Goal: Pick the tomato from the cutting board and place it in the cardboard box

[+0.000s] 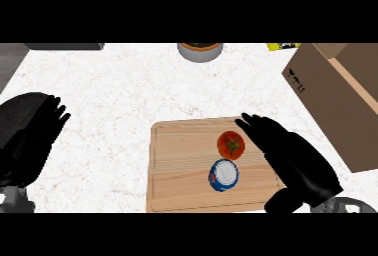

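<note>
Tomato is sitting near the centre of the frame on the cutting board, just above a blue-and-white round container. You are dealing with a smooth, round fruit that is probably light, with skin likely to slip and flesh likely to bruise, so you are best curling the fingers round its widest part from the sides. The right hand is lying just right of it, fingers straight and holding nothing; contact cannot be told. The left hand is resting open at the left edge. The cardboard box is standing at the right, showing a small black mark too small to read.
</note>
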You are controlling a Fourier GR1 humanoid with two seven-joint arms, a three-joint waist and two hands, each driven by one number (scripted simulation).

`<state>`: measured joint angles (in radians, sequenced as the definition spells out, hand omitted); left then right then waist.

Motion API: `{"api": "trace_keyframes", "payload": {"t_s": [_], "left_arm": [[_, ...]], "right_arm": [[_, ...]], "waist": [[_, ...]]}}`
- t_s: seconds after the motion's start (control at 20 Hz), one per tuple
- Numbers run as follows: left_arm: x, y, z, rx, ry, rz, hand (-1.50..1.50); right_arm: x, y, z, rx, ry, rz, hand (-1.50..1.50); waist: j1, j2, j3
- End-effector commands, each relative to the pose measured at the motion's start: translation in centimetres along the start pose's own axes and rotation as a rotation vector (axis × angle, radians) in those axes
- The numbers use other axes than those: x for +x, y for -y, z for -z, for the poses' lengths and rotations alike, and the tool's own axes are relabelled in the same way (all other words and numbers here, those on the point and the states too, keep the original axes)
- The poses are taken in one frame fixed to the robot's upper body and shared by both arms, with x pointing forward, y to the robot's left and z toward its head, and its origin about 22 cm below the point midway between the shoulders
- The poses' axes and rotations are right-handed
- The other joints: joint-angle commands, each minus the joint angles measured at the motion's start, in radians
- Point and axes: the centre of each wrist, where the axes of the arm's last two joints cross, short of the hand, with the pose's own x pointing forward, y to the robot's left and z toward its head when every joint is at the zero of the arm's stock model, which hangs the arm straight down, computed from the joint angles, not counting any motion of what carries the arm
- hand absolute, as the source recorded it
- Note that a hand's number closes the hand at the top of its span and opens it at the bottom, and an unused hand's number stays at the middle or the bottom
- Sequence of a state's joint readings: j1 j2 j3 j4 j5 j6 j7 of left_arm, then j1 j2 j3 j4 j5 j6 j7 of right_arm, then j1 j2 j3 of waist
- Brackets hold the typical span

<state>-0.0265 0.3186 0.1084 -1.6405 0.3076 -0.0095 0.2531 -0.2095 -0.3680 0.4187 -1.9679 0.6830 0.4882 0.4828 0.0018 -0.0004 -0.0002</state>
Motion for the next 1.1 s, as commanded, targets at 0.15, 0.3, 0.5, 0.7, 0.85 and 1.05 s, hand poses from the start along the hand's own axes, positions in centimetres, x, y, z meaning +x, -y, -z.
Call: {"api": "trace_keyframes", "payload": {"t_s": [0.15, 0.3, 0.5, 0.7, 0.85, 1.05], "left_arm": [[-0.1, 1.0, -0.9, -0.009, -0.013, -0.008, 0.00], [0.4, -2.0, -0.6, 0.015, 0.001, 0.004, 0.00], [0.8, -0.6, -1.2, 0.005, 0.008, -0.004, 0.00], [0.4, -1.9, 0.5, 0.008, 0.003, -0.015, 0.00], [-1.5, -1.0, 0.5, 0.013, -0.010, -0.002, 0.00], [-0.6, 0.5, 0.7, 0.013, 0.011, 0.001, 0.00]], "right_arm": [[-2.0, -2.4, -0.4, 0.009, 0.028, -0.007, -1.50], [-0.3, -0.7, 2.3, -0.023, 0.042, 0.008, -1.50], [1.1, -1.3, 2.6, -0.043, 0.054, -0.019, -1.50], [0.2, -0.9, 3.1, -0.047, 0.030, -0.056, -1.50], [2.1, -2.8, 3.2, -0.034, 0.014, -0.068, -1.50], [0.5, -3.9, 3.4, 0.020, 0.001, -0.083, -1.50]], "waist": [[-0.001, 0.000, 0.000], [0.002, 0.000, 0.000], [0.002, 0.000, 0.000], [0.000, 0.001, 0.000], [-0.001, 0.000, 0.000], [-0.001, 0.000, 0.000]]}}
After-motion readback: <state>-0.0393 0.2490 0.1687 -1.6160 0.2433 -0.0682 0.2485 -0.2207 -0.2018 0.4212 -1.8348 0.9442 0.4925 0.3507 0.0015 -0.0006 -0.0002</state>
